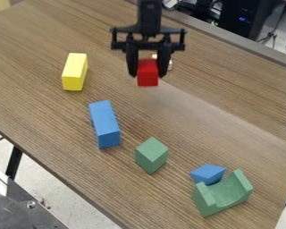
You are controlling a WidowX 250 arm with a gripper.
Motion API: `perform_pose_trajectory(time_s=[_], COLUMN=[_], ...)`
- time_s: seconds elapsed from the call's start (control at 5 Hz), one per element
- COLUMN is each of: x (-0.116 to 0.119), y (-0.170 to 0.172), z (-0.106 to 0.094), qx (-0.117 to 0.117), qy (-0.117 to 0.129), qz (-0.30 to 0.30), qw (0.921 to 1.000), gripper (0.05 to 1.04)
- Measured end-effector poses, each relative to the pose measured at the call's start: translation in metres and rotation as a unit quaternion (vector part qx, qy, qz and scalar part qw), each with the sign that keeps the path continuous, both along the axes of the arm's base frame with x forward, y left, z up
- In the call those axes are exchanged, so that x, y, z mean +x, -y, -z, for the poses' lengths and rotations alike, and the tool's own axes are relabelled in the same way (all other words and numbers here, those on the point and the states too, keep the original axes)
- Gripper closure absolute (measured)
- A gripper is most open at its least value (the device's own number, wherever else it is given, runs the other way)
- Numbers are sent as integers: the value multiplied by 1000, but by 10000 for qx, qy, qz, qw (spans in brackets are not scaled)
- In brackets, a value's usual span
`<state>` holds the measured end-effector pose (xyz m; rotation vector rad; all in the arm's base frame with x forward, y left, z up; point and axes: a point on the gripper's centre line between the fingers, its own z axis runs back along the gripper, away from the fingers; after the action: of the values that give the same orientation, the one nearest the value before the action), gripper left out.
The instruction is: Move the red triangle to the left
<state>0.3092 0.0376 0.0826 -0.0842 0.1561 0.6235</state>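
Camera view: claw (pixel 148 75) hanging fingers-down over the far part of the desk (pixel 44 112), arm (pixel 149 15) coming in from the top edge. Claw drawn in on a red block (pixel 148 74), one of its fingers (pixel 132 60) at each side, the gap between them about as wide as the block. Block sits between the fingertips, its lower end poking out just below them. Cannot tell from this side whether it is triangular, nor whether its underside touches the desk. Something small and pale (pixel 170 65) just behind the claw, mostly hidden by it.

Around the claw, directions as seen in the view: yellow block (pixel 74 72) off to its left, roughly level with the fingertips, lying lengthwise. Long blue block (pixel 105 124) below and to the left, nearer the camera, slightly aslant. Green block (pixel 151 155) well below the claw, almost in line with it, a corner toward the camera. Farther down and to the right, small blue block (pixel 207 173) close by a green piece (pixel 226 193) with a curved hollow, hollow facing up. Black equipment (pixel 244 18) beyond the desk's far edge, up and right of the claw.
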Motion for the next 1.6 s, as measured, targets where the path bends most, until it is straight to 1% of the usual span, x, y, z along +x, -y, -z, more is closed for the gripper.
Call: perform_pose_trajectory(time_s=[0.2, 0.4, 0.8, 1.2, 1.4, 1.6], x=[13, 22, 22, 30, 32, 26], y=[-13, -26, -62, -106, -120, -139], z=[-17, -30, -41, -49, -57, -61], qx=[247, 324, 500, 603, 741, 921], qy=[233, 436, 543, 662, 710, 675], qz=[424, 333, -81, -697, -1042, -1648], qw=[9985, 9980, 9972, 9935, 9892, 9797], gripper=[500, 499, 500, 500, 499, 499])
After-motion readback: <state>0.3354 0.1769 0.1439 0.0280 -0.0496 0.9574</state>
